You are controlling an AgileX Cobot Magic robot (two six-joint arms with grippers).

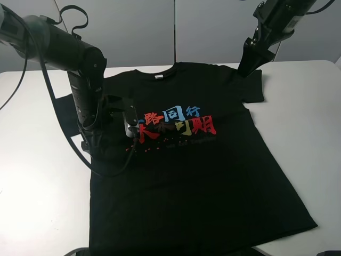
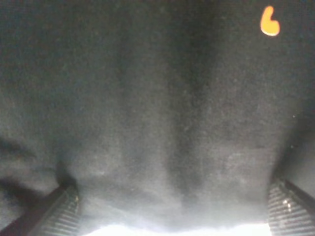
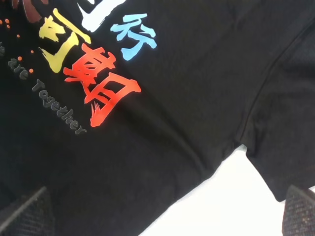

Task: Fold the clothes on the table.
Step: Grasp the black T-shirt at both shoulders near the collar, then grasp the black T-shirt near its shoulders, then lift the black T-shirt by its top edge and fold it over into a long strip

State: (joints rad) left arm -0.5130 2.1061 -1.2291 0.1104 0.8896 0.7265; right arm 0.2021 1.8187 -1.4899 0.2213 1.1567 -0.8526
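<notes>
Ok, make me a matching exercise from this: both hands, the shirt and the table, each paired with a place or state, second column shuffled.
1. left hand
2. right hand
3. T-shirt
4. table

A. white, under everything
B. open, raised near a sleeve
C. spread out, print facing up
D. open, low over the shirt beside the print

Pairs: 1-D, 2-B, 3-C, 4-A.

black T-shirt (image 2: 147, 113), orange printed mark (image 2: 269, 22), jaws wide apart
</notes>
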